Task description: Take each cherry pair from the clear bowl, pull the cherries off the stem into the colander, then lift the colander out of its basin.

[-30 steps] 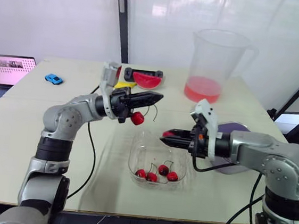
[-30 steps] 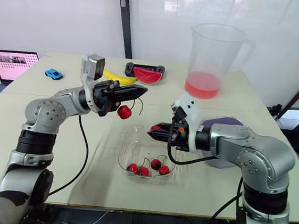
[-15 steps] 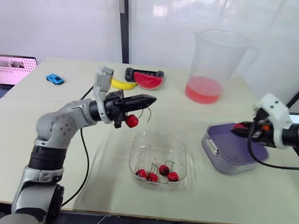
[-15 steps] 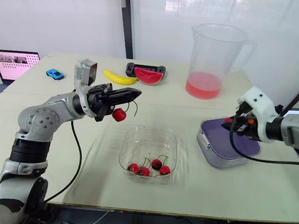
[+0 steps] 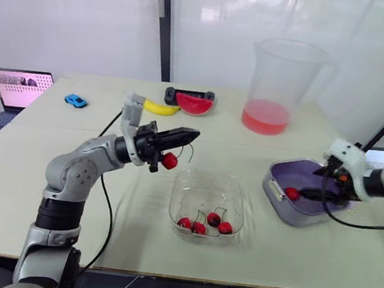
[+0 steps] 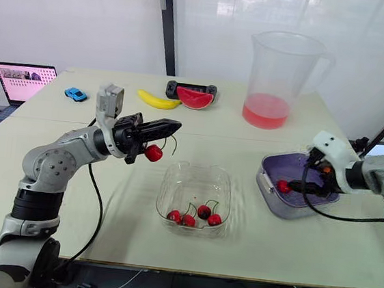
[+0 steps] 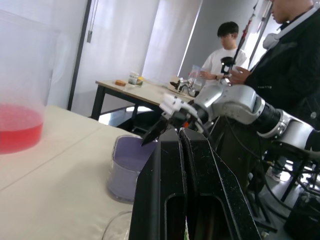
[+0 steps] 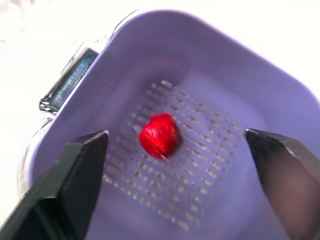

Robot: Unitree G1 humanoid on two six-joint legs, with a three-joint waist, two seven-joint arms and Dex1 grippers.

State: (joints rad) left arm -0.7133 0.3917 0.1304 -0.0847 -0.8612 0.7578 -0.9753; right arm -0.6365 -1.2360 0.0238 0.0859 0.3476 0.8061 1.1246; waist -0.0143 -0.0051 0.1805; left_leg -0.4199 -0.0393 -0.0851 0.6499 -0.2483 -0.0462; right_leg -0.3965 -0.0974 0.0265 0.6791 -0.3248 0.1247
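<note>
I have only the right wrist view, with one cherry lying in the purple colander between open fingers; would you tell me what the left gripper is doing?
Observer: The left gripper is shut on a cherry stem, with one cherry hanging under it, in the air just left of the clear bowl.
Operator: Thank you. How many cherries are in that bowl?
Observer: Four cherries lie on its floor, with stems showing among them.
Operator: Does anything stand near the colander?
Observer: A clear pitcher holding red liquid stands on the table behind the colander, apart from it.
</note>
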